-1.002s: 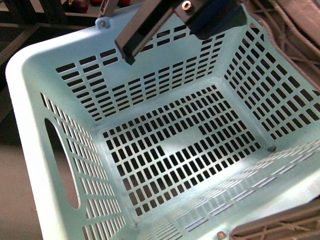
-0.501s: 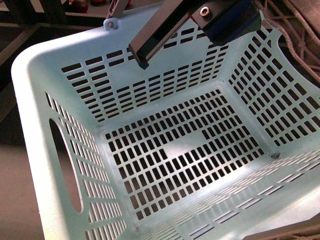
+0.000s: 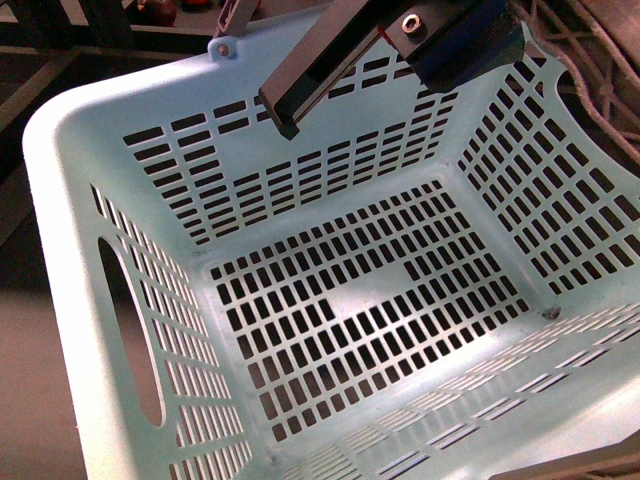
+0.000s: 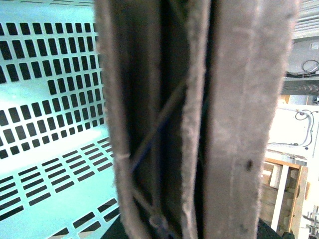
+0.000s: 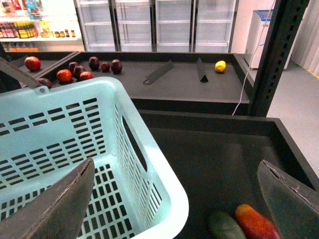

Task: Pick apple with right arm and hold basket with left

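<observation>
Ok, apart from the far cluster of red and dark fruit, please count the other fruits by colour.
yellow fruit: 1
green fruit: 1
red fruit: 1
Total: 3

Right pincer (image 5: 175,162) spread wide, left pincer (image 3: 287,115) angled

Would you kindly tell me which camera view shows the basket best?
The front view: the basket fills it, with slotted floor, walls and an oval hand hole visible. The right wrist view shows only one corner and rim; the left wrist view shows a slotted patch behind the ribbed gripper fingers.
</observation>
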